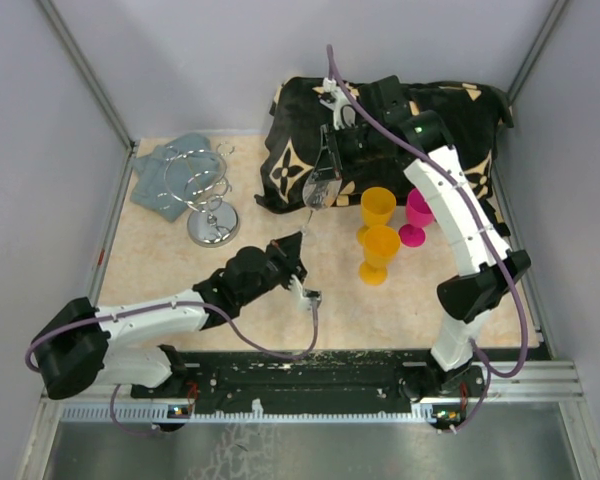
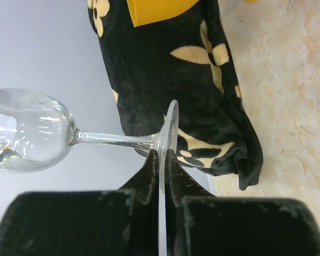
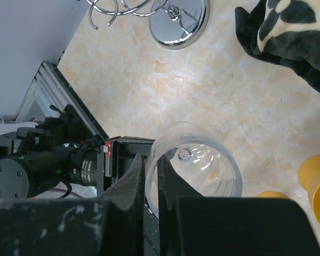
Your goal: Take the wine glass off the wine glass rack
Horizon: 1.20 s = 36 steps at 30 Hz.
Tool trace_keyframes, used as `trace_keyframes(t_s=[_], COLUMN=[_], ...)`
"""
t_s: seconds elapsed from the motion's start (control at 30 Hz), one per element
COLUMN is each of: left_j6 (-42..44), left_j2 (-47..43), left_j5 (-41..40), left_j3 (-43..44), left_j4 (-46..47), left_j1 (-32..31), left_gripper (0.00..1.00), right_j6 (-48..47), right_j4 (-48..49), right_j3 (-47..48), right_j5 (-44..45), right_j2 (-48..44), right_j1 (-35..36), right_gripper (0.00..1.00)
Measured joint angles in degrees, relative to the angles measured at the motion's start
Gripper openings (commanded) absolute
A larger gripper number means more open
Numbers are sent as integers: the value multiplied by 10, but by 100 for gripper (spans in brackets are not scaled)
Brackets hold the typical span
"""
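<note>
Left pincer (image 2: 161, 159) on wine glass (image 2: 29, 130) foot

Surface (image 1: 170, 275): beige, marbled, walled on three sides.

Far left corner: a grey-blue cloth (image 1: 152, 195) lies rumpled on the surface.

Far right: a black cloth with cream flower pattern (image 1: 475, 108) is bunched in a heap against the back wall.

Just in front of the heap stand three upright goblets. The far yellow goblet (image 1: 377, 207) and the near yellow goblet (image 1: 379, 250) overlap in the top view, so contact cannot be told. The pink goblet (image 1: 417, 215) stands just right of them.
</note>
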Motion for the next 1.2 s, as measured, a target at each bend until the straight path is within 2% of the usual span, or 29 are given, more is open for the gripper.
trace_keyframes(t_s=[0.17,0.2,0.23,0.37,0.47,0.67,1.0,1.2], left_j6=[0,-4,-14,-80,-146,-274,-490,-539], left_j2=[25,32,38,61,67,65,86,98], left_j5=[-24,-34,-46,-115,-160,-189,-205,-203], left_j3=[2,8,20,91,150,239,393,400], left_j4=[52,70,82,85,53,4,-171,-212], left_j1=[0,0,0,1,2,0,19,24], left_gripper=[70,79,84,86,86,87,86,85], right_j6=[-1,0,2,10,27,44,28,30], right_j4=[-13,-23,-31,-46,-38,-25,-64,-78], right_j3=[18,29,41,122,148,100,83,21], right_j5=[11,14,17,48,63,138,326,387], right_j2=[3,6,10,25,12,-48,-96,-184], right_j1=[1,3,5,-3,-27,-81,-129,-132], right_gripper=[0,0,0,0,0,0,0,0])
